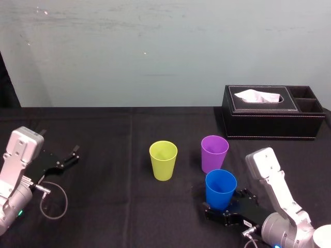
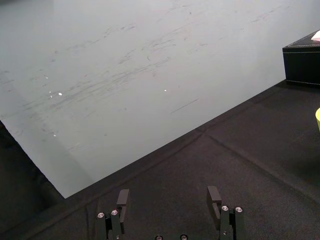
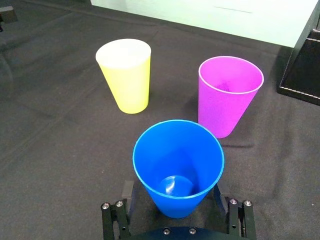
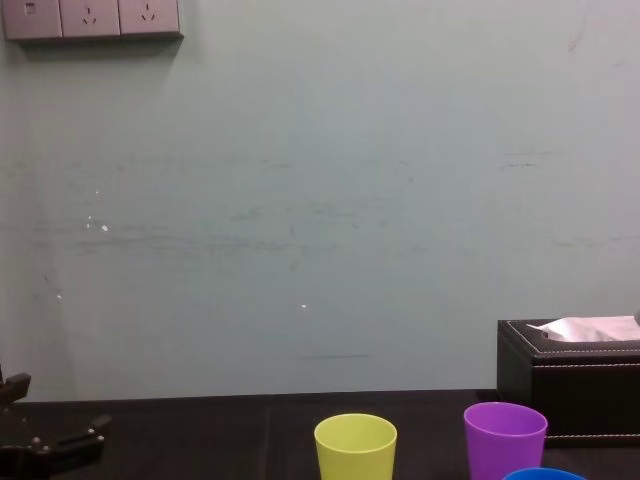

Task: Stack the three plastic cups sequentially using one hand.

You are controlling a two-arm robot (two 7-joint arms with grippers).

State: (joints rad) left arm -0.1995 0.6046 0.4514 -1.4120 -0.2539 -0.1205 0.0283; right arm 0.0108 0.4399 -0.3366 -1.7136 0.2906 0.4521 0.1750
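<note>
The blue cup [image 3: 177,165] stands upright at the near right of the cloth-covered surface [image 3: 60,150]. It is bracketed low down by the right gripper [image 3: 173,190], whose jaws are spread wide and not yet closed, seemingly readied for a grip. The purple cup [image 3: 227,100] and the yellow-green cup [image 3: 127,75], both of smooth tapered plastic, are set beyond it. The left gripper [image 1: 64,160] is parked far left, jaws apart and empty.

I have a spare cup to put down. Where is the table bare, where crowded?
Bare cloth lies between the left claw and the yellow-green cup. Crowded on the right: purple cup, blue cup inside the open right claw, tissue box behind.
</note>
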